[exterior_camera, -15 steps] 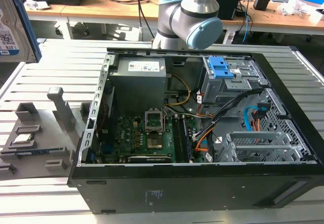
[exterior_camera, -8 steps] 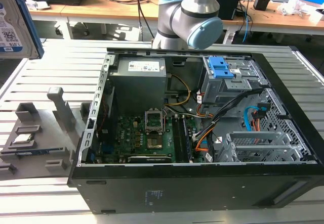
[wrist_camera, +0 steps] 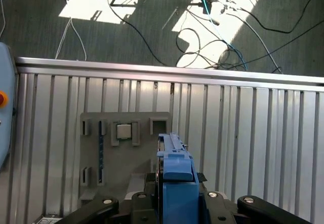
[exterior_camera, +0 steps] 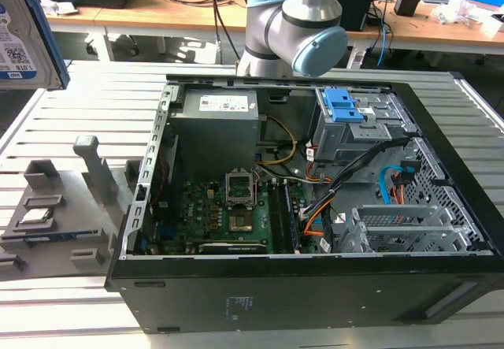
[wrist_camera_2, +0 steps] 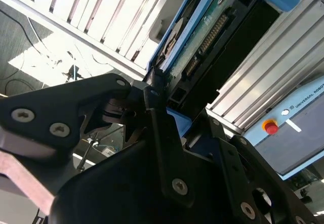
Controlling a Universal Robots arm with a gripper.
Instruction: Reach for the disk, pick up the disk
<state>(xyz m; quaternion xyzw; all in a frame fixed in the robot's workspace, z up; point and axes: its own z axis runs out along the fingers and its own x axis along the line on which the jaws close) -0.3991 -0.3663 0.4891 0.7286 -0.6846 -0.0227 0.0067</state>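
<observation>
"Black computer case (exterior_camera: 315,302), side open, lay on the slatted table (exterior_camera: 79,97). What did it hold?"

"A grey power supply (exterior_camera: 216,128) sat against its far wall, with the green motherboard (exterior_camera: 228,215) in front of that. A metal drive cage (exterior_camera: 354,132) topped by blue latches (exterior_camera: 345,103) stood towards the exterior view's right. Orange and black cables (exterior_camera: 346,180) ran between them."

"And the smaller holder?"

"A grey fixture (exterior_camera: 71,199) lay flat on the table just beside the case, on the exterior view's left and near the table's edge. One of its slots held a small square chip (exterior_camera: 35,217)."

"Where was the disk?"

"The disk (exterior_camera: 20,42) was clear of the table, up over the fixture and turned on edge, with its white-and-blue label facing the exterior view."

"And the gripper?"

"The gripper (wrist_camera: 174,181) was closed narrowly on the disk. In the second wrist view its black fingers (wrist_camera_2: 157,113) pressed against the disk's edge. In the first wrist view the blue rail (wrist_camera: 174,153) stood up between the two black sides."
</observation>
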